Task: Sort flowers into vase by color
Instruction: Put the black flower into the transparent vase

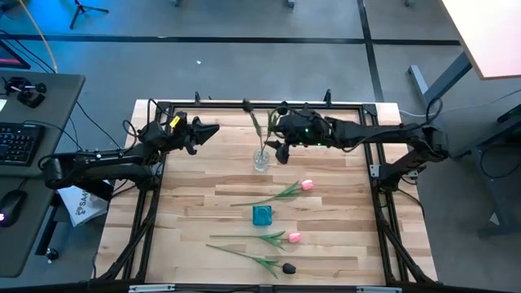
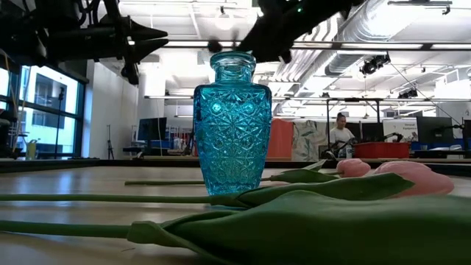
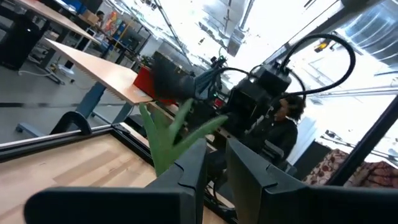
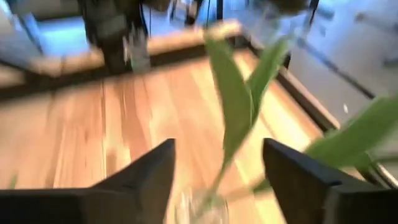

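Observation:
A clear glass vase (image 1: 260, 159) stands near the table's far edge and holds green stems and leaves (image 1: 259, 126); their heads I cannot make out. My right gripper (image 1: 281, 152) hangs open just right of this vase. In its wrist view the fingers stand on either side of the leaves (image 4: 239, 99) without touching them. A blue glass vase (image 1: 262, 215) stands at mid-table. Two pink tulips (image 1: 307, 185) (image 1: 295, 238) and one dark tulip (image 1: 289, 268) lie flat on the table around it. My left gripper (image 1: 210, 130) waits raised at the far left, its fingers a narrow gap apart.
A black frame (image 1: 244, 106) runs round the table top. The blue vase (image 2: 232, 125) fills the middle of the low view, with tulip leaves (image 2: 309, 221) and pink heads (image 2: 412, 177) lying in front. A person (image 2: 340, 136) sits in the room behind.

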You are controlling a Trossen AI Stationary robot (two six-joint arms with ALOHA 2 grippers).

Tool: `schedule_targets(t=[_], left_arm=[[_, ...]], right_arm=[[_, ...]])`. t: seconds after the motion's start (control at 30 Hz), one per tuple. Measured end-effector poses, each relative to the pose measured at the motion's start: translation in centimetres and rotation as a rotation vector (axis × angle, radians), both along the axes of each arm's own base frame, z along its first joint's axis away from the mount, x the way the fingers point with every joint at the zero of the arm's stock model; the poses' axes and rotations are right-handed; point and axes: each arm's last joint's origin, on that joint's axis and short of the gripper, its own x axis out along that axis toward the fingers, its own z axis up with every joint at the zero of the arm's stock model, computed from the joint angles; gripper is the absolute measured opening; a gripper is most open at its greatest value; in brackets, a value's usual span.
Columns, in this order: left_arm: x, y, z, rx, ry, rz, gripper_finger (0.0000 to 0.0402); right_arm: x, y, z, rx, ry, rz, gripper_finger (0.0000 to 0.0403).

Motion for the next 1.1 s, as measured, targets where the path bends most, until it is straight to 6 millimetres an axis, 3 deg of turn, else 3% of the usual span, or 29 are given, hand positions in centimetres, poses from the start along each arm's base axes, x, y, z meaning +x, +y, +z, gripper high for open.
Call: schedule_targets(t=[0.17, 0.33, 0.53, 0.77, 0.9, 1.1], left_arm=[[-0.1, -0.1, 0.1, 0.038, 0.005, -0.024, 0.0048], [-0.3, 0.0, 0.2, 0.055, 0.013, -0.051, 0.0048], [-0.2, -0.3, -1.4, -0.007, 0.177, -0.13, 0.0048], [0.2, -2.6, -3.6, -0.043, 0.4, -0.291, 0.0048], [0.8, -5.3, -2.5, 0.036, 0.472, -0.5, 0.0041], [0.8, -9.7, 1.1, 0.439, 0.734, -0.651, 0.0015]], right_arm=[[-1.6, 0.5, 2.5, 0.049, 0.239, 0.079, 0.0322], [-3.7, 2.0, 3.8, 0.148, 0.393, 0.141, 0.034], [-6.0, 6.6, 1.0, 0.308, 0.527, 0.148, 0.0331], [-6.9, 13.9, -3.9, 0.593, 0.477, 0.092, 0.0319], [-6.2, 16.8, -4.7, 0.746, 0.326, 0.003, 0.0318], [-5.4, 17.9, -2.9, 0.728, 0.261, -0.079, 0.0318]])
